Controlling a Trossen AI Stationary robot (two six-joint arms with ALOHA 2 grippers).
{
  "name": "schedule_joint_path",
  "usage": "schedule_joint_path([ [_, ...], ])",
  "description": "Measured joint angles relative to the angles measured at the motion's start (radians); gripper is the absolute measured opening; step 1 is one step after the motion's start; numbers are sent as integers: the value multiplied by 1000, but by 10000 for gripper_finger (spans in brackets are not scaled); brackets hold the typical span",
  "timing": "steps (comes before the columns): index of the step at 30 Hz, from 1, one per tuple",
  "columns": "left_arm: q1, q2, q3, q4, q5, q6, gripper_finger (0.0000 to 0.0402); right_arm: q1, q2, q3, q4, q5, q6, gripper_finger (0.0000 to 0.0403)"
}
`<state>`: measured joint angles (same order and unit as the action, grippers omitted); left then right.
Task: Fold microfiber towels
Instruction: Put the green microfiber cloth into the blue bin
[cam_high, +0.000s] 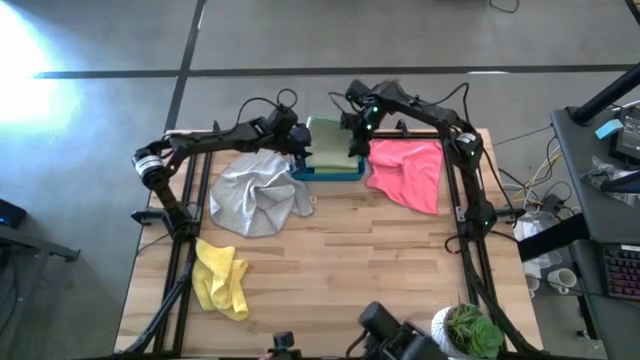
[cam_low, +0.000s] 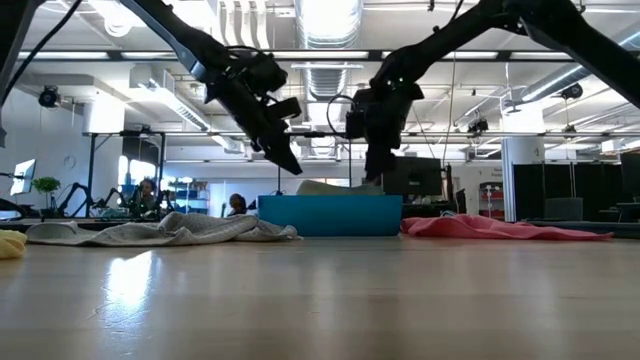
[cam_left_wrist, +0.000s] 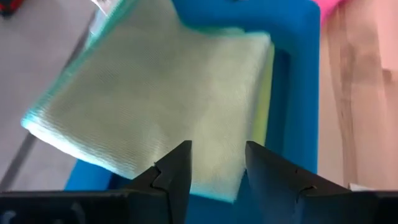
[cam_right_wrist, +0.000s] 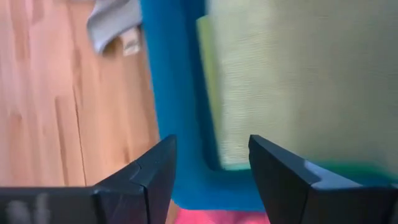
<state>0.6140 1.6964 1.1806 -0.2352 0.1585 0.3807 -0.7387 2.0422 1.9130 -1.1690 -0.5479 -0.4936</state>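
Both claws hover with fingers apart, holding nothing: the left claw (cam_left_wrist: 214, 165) and right claw (cam_right_wrist: 211, 162) over the folded sage green towel (cam_left_wrist: 155, 99) lying in the blue bin (cam_high: 328, 172) on the tabletop (cam_high: 350, 260).

No legible text, only a blurred tag (cam_right_wrist: 130, 45) on the grey towel (cam_right_wrist: 112, 23)

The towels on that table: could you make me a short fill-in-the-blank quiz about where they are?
1. The folded pale green towel lies in the ____ bin.
2. The towel right of the bin is ____.
3. The yellow towel lies nearest the ____ arm's side of the table.
4. Both grippers, left and right, hover over the ____.

Missing words: blue; pink; left; bin
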Motion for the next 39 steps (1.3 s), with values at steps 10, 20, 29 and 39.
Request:
schedule_joint_path([
  [10,1,-39,99,-303,-97,-6,135,117,0,-91,94,95,-131,189],
  [20,0,-213,26,-360,-112,0,135,130,0,-100,237,234,-5,189],
  [29,0,-293,-25,-349,-112,-1,135,141,54,-114,240,240,-42,189],
  [39,0,-281,-25,-350,-112,-6,135,148,98,-111,260,392,-47,184],
])
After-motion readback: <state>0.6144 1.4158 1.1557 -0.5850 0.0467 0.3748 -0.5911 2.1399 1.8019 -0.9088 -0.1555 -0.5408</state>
